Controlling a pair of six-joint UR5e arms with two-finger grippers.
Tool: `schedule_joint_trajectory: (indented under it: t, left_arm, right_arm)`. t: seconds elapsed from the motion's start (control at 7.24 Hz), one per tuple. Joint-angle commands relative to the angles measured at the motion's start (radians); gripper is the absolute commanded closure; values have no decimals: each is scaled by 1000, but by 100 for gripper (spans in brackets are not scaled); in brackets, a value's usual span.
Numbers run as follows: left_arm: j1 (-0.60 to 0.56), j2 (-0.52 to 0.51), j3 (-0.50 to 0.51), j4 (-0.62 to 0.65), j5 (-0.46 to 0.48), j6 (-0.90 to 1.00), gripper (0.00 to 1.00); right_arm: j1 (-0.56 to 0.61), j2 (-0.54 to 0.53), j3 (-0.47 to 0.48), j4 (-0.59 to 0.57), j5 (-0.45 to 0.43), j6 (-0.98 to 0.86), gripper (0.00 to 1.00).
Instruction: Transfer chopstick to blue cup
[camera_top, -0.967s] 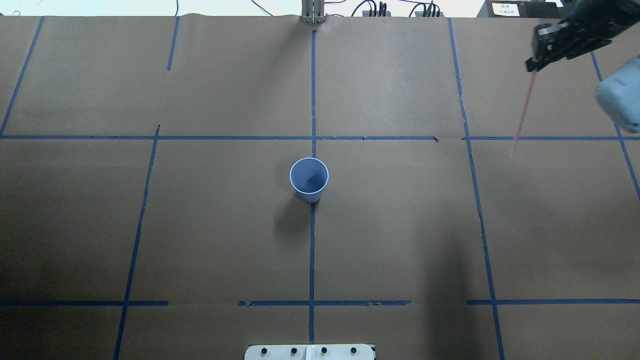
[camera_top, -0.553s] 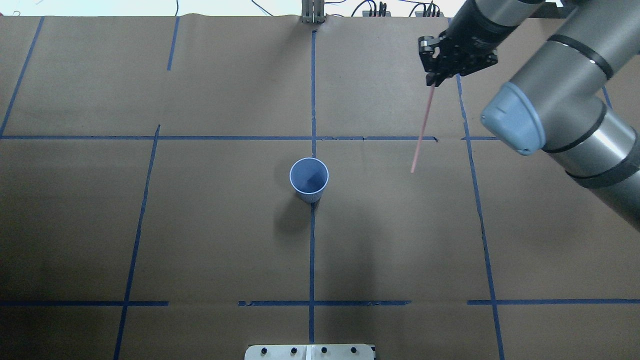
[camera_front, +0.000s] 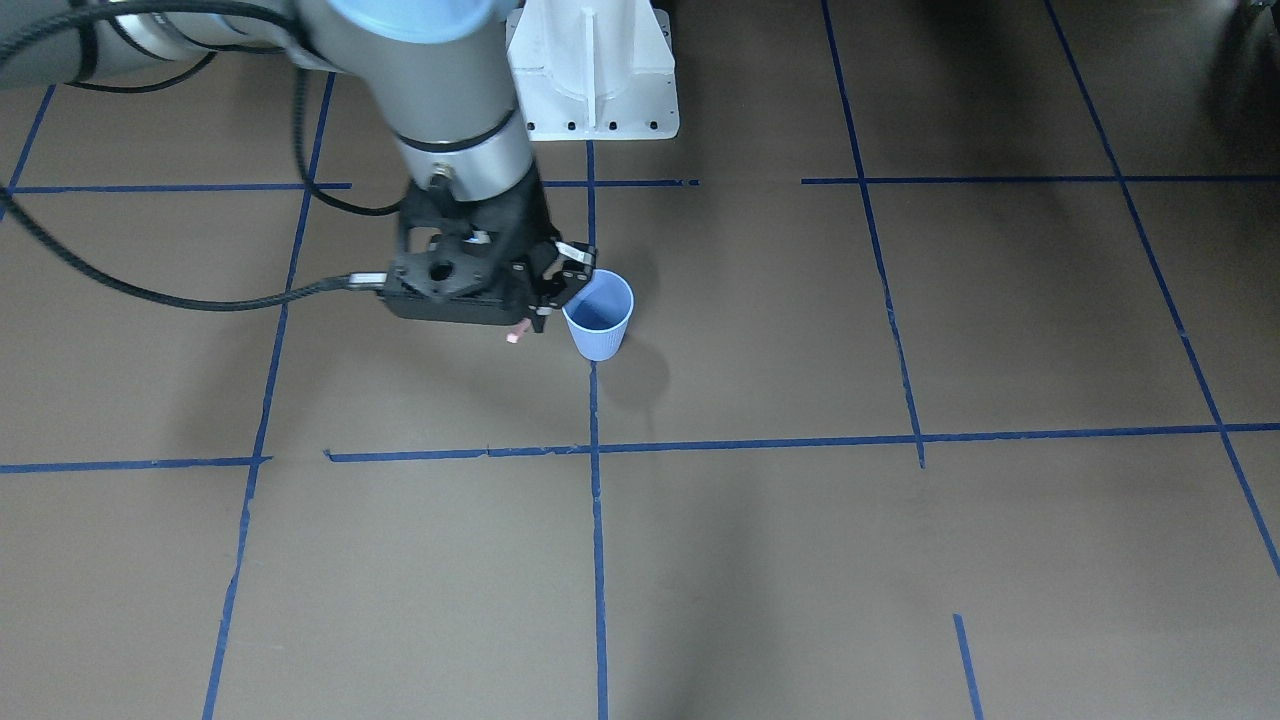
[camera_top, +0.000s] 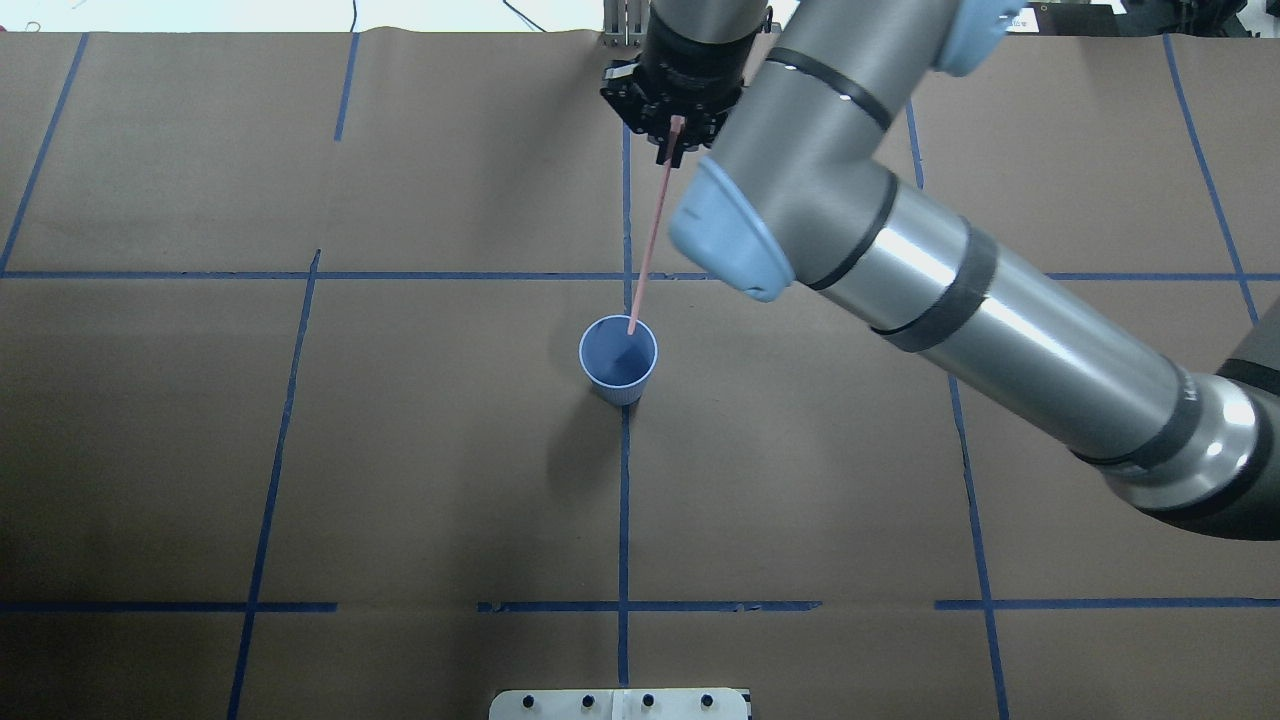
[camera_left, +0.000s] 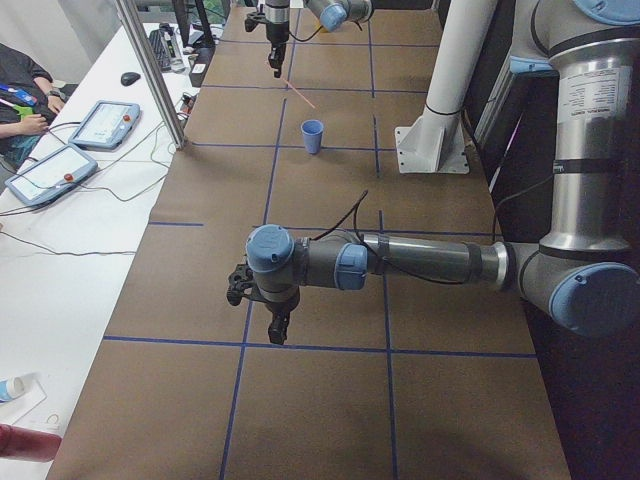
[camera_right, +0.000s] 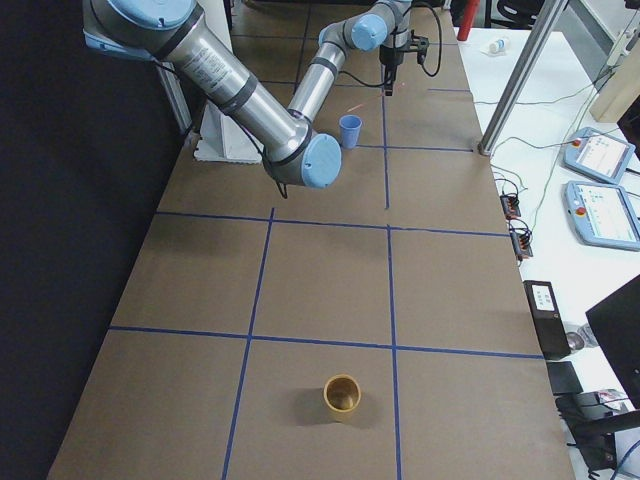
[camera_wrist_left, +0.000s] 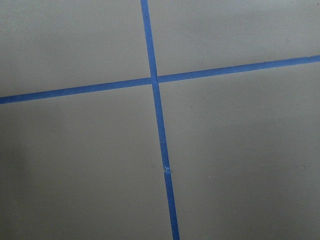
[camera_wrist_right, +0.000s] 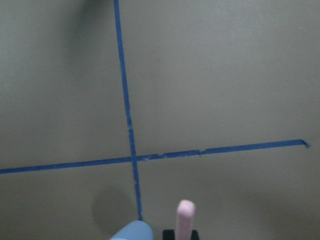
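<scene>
The blue cup (camera_top: 618, 358) stands upright at the table's middle, on the centre tape line; it also shows in the front view (camera_front: 598, 318). My right gripper (camera_top: 672, 135) is shut on the upper end of the pale pink chopstick (camera_top: 650, 235), which hangs tilted in the air. In the overhead view its lower tip lines up with the cup's far rim. In the front view the chopstick's upper end shows just left of the cup, below the gripper (camera_front: 545, 300). The left gripper (camera_left: 275, 322) shows only in the exterior left view; I cannot tell if it is open.
A tan cup (camera_right: 343, 395) stands near the table's right end. The robot's white base plate (camera_top: 620, 705) sits at the near edge. The left arm (camera_left: 400, 262) stretches low over the table's left part. Blue tape lines cross the brown paper.
The right arm has swept left from the far right corner to the centre line, carrying the chopstick; its lower tip now hangs by the cup. The cup has not moved.
</scene>
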Motion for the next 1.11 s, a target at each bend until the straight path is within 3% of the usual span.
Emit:
schedule_joint_trajectory:
  t: [0.0,0.14,0.97]
  left_arm:
    - [0,1,-1,0,2,0,0]
    - [-1,1,-1,-2,2,0,0]
    - [-1,3,-1,0,2,0,0]
  right_arm:
    - [-54,20,-64,24,-70,39,100]
    - [-66,19,-102,86,-78,59,100]
    - [-97,-20,-109,93,-104,62,100]
